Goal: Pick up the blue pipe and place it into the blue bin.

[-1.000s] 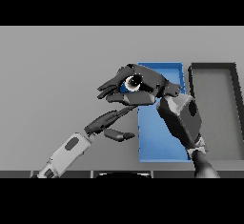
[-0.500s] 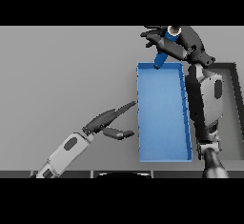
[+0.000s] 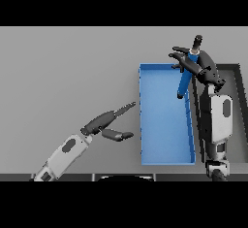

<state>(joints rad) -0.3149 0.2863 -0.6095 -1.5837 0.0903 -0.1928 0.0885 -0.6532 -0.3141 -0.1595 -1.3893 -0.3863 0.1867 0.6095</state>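
So the right hand point(image 3: 196, 67) has the blue pipe point(image 3: 186, 79) up in the air, with the fingers spread out to the left of it. Whether they're actually wrapped around the pipe I honestly can't tell, but it's hanging there tilted, dark cap at the top, lower end dipping over the far right corner of the blue bin point(image 3: 164, 159). It doesn't look like it's resting on the bin floor yet. There's also a dark grey bin point(image 3: 237, 76) right beside the blue one, mostly hidden behind the arm.

The left hand point(image 3: 109, 125) is just parked on the table to the left of the blue bin, fingers straight and relaxed, thumb sticking out.

My read: the pickup is done, and this is the placing part. Next it needs to come down a bit and let go, keeping the pipe inside the right wall so it doesn't tip into the grey bin.
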